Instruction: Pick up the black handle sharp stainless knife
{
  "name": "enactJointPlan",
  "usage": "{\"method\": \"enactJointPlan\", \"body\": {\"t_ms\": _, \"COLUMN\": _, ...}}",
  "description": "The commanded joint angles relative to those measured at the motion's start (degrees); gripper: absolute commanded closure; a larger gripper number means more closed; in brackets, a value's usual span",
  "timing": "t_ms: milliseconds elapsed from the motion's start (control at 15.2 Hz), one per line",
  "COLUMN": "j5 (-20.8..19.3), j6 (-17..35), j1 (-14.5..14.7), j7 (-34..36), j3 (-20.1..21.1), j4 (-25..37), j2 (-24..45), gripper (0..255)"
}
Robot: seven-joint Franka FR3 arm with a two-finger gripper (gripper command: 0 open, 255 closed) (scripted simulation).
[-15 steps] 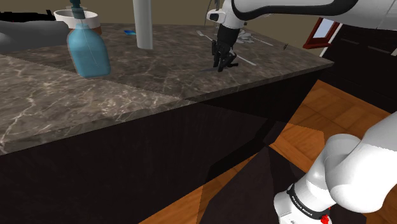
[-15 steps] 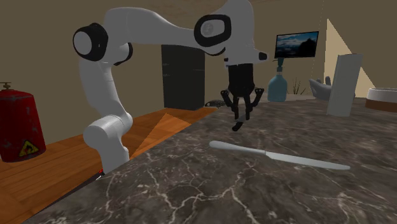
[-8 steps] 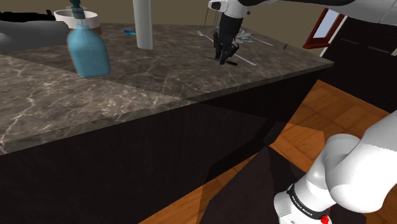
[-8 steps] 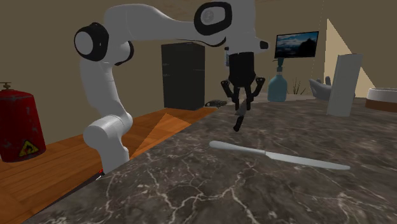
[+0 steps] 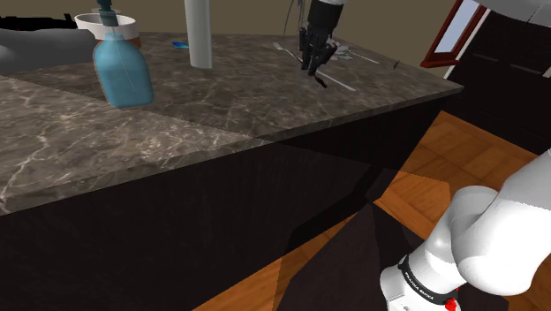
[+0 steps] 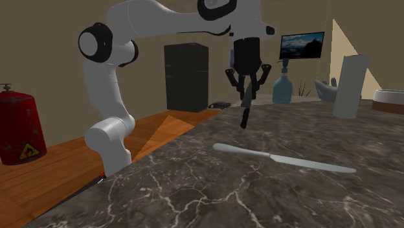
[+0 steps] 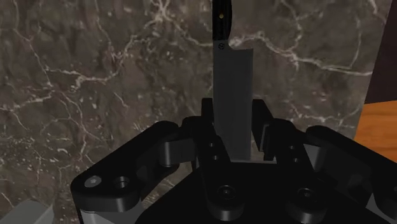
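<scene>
**Knife in Gripper's Clasp Over Marble Counter**

The black gripper (image 6: 247, 96) is closed to a narrow gap on the two long edges of the knife's (image 6: 245, 115) blade. It holds the knife upright, with the black handle pointing down toward the counter (image 6: 194, 194). In the wrist view the grey blade (image 7: 232, 95) runs out from between the two fingers (image 7: 262, 114), and the riveted handle lies beyond it over the veined stone. The handle's lower end hangs close above the surface; whether it touches cannot be told.

In the second exterior view a pale grey table knife (image 6: 285, 157) lies flat on the counter, nearer the camera and to the right of the gripper. A blue bottle (image 6: 283, 87) stands farther back, with a tall white block (image 6: 348, 84) at that view's right. A red tank (image 6: 16, 129) sits at the left on the wooden floor (image 6: 65, 168).

In the shoulder view the gripper (image 5: 312, 55) works at the counter's far end. The bottle (image 5: 122, 71) is well apart at that view's left, and the block (image 5: 198, 35) stands between them.
</scene>
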Motion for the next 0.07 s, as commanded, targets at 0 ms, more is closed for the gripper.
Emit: {"method": "enactJointPlan", "body": {"t_ms": 0, "j5": 0.02, "j6": -0.4, "j1": 0.03, "j7": 0.02, "j3": 0.03, "j4": 0.47, "j2": 0.11, "gripper": 255}}
